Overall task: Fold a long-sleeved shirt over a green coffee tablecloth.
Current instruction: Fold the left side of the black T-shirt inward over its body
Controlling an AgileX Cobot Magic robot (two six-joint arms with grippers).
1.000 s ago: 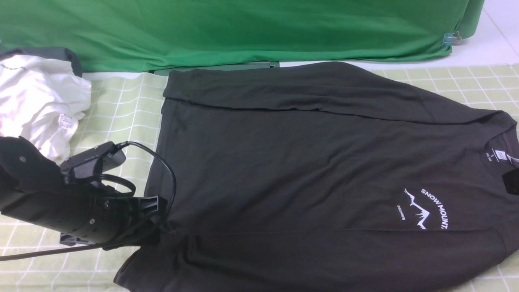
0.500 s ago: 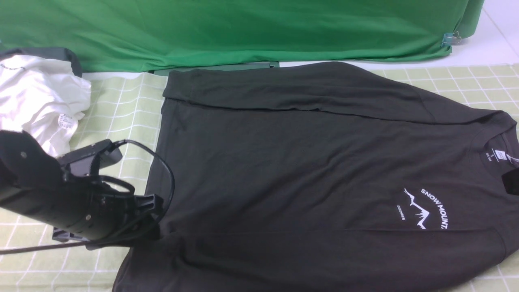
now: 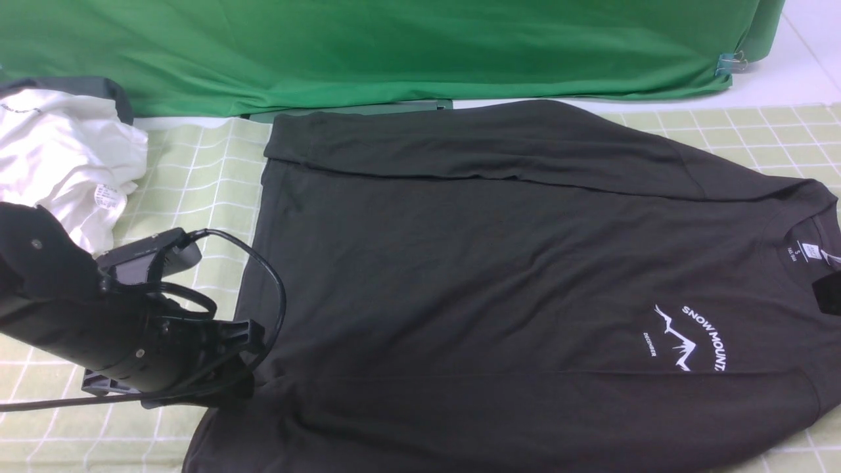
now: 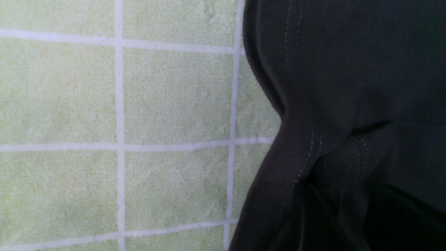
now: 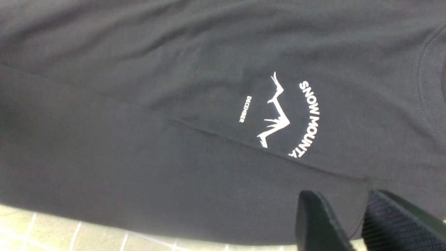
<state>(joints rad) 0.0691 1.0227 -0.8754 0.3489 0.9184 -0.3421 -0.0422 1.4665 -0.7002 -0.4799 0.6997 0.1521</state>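
Note:
The black long-sleeved shirt (image 3: 493, 263) lies flat on the green coffee tablecloth (image 3: 197, 177), collar to the right and both sleeves folded in. My left gripper (image 3: 253, 358) sits at the shirt's hem on the left. In the left wrist view the hem (image 4: 348, 69) puckers and runs down between its dark fingers. They are still closing and do not pinch it yet. My right gripper (image 5: 345, 198) is out of the front view. It hovers over the near sleeve (image 5: 174, 139) below the white print, jaws apart with nothing between them.
A crumpled white garment (image 3: 59, 164) lies at the far left, close behind my left arm. A bright green sheet (image 3: 394, 46) hangs along the back. A small black piece (image 3: 829, 292) sits at the collar by the right edge. My left arm's cable (image 3: 269, 269) loops over the hem.
My left arm lifted slightly and came down again, ending a little further left at the hem. The shirt has barely shifted.

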